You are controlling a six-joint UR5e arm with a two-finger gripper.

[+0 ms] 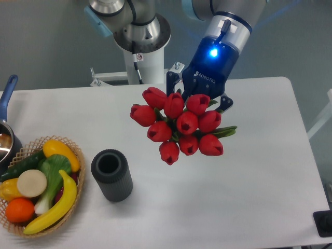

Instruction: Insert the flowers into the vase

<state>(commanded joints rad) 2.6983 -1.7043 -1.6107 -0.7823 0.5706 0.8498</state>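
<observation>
Pincer clamped on the flowers, held aloft, buds tipped toward the camera, up and to the right of the vase. Vase upright on the counter, beside the basket. Risk: short stems missing the narrow mouth, or nudging the vase over.

A white table with rounded corners fills most of the view under even light, and behind it stands a plain grey-blue wall.
</observation>
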